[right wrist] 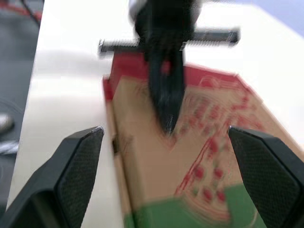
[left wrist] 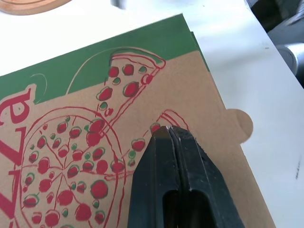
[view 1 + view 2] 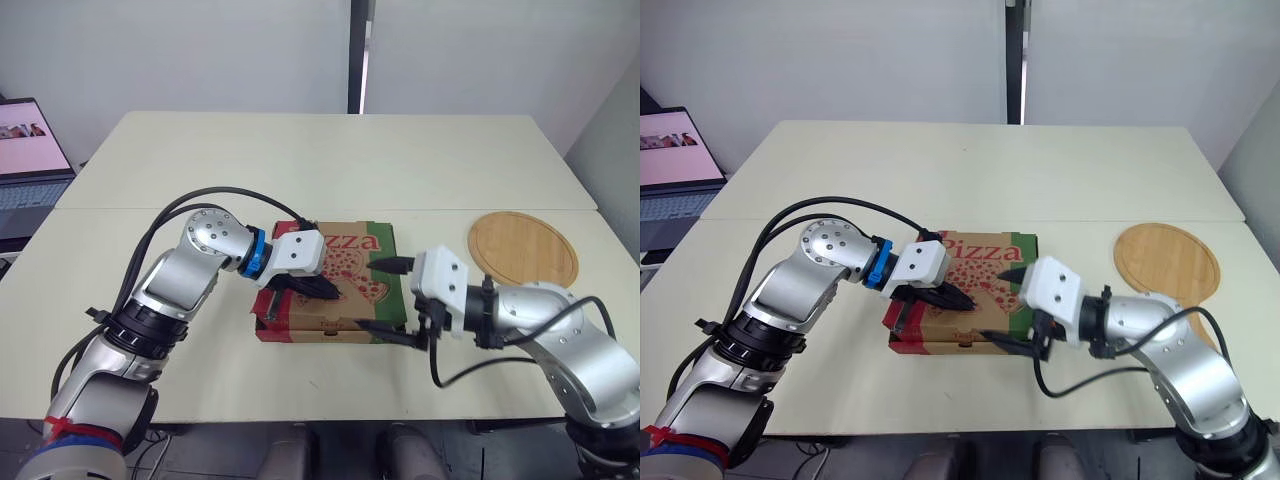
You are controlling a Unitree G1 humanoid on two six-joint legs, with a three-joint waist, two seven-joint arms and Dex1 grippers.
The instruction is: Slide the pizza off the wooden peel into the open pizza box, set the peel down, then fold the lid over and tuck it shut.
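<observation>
1. The right jaws, nearest the camera, hang released and spread wide at the near right corner of the box (image 3: 345,270). One finger is over the lid (image 2: 190,95) and the other is in the air near the front edge. They grip nothing.
2. The left jaws are clenched, empty, with their tips pressed down on the lid close to its front edge, pointing toward the robot's right.
3. The box sits in the middle of the bench (image 3: 330,160) with its lid folded flat over it. The pizza is out of sight, so it is presumably inside.
4. The peel (image 3: 522,247) lies bare on the bench, to the right of the box and apart from it.
5. Step in hand, as I judge it: sliding the pizza, setting the peel down and folding the lid look done. Only the tuck is left.
6. A round tab (image 2: 240,126) juts out past the lid's front edge and looks untucked.
7. The next move likely calls for the left jaws to hold the lid down. The right jaws would then push the tab and front flap into the gap behind the front wall.
8. Risk: too hard a push could shove the box across the bench or crease the flap.
</observation>
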